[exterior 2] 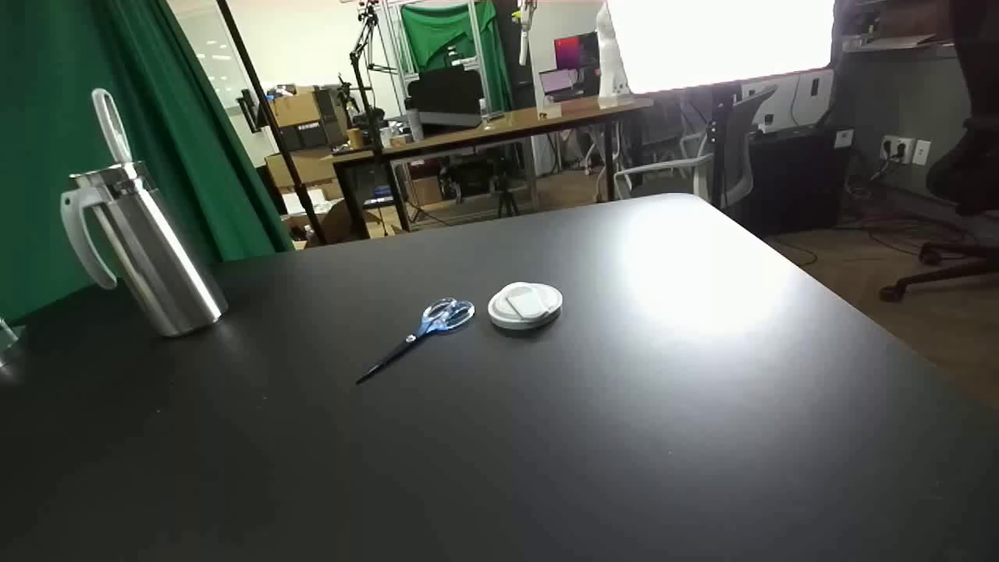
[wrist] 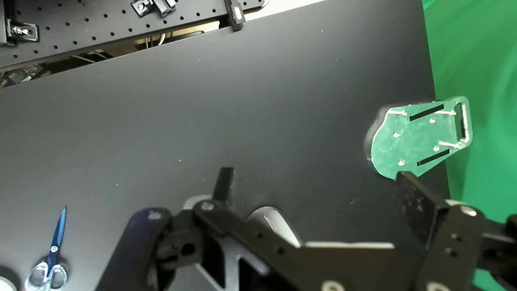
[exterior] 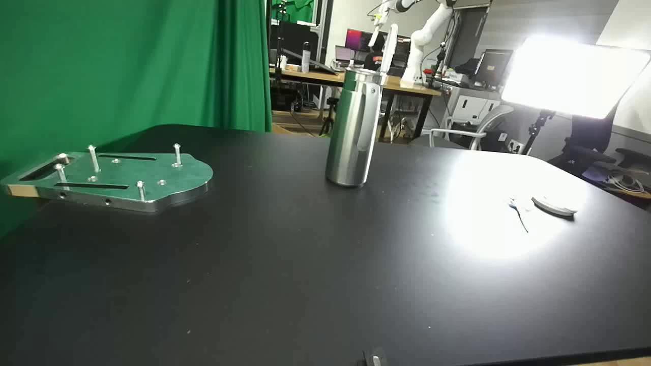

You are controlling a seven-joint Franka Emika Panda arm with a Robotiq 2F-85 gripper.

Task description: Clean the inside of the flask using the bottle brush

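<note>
The brushed steel flask (exterior: 351, 142) stands upright on the black table and shows in an exterior view (exterior 2: 168, 257), with a pale grey handle on its side. The white looped handle of the bottle brush (exterior: 389, 48) sticks up at a tilt from the flask's neck, also in an exterior view (exterior 2: 111, 125). The brush head is hidden inside. My gripper (wrist: 315, 178) shows only in the wrist view, wide open with nothing between its fingertips. A shiny grey rounded part, likely of the flask (wrist: 278, 224), shows partly hidden behind the gripper's linkage.
A green plate with pegs (exterior: 127, 175) lies at the table edge by the green curtain, also in the wrist view (wrist: 416, 139). Scissors (exterior 2: 421, 332) and a white round lid (exterior 2: 525, 305) lie on the table (exterior 2: 546, 453). A perforated black board (wrist: 101, 24) borders the table.
</note>
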